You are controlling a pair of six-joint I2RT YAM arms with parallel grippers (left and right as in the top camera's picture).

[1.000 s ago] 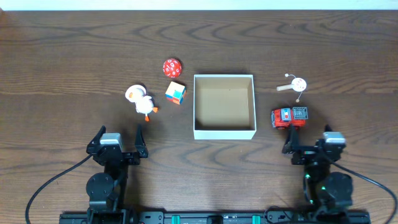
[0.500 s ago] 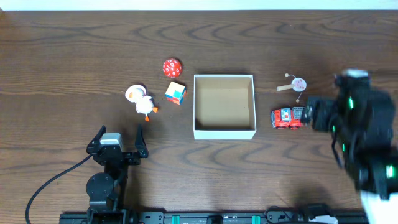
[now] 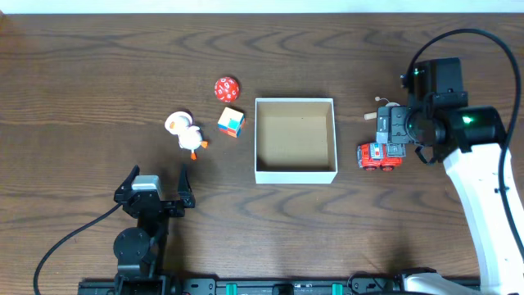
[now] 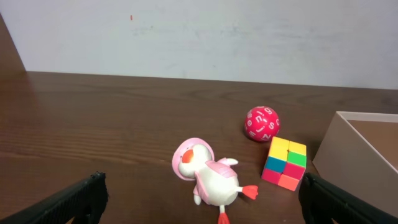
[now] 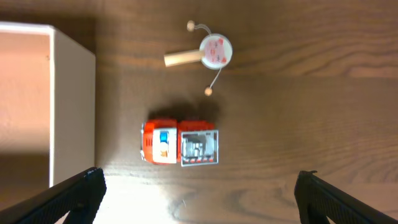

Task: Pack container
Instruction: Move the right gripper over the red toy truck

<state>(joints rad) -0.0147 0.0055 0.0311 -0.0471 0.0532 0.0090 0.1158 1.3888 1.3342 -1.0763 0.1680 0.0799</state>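
while the right gripper [image 5: 200, 183] is hanging almost straight above the red toy truck [image 5: 180, 144], its jaws standing fully apart and holding nothing, the truck is lying on the table near the container's right wall, not touching it. the container [image 3: 295, 174] is sitting in the middle of the table, open and with nothing inside, so from the truck it is lying toward the robot's left. the truck's long axis is running left to right, along the same line as the open fingers, so i am judging that the wrist may need a turn to close across the narrow sides. the left gripper [image 3: 158, 174] is waiting well apart on the other side, wide open and also empty, so the right arm is being the nearer one. i am counting one container, one truck, one small rattle drum [image 5: 214, 51], one duck [image 3: 187, 133], one colour cube [image 3: 231, 122] and one red numbered ball [image 3: 226, 88].
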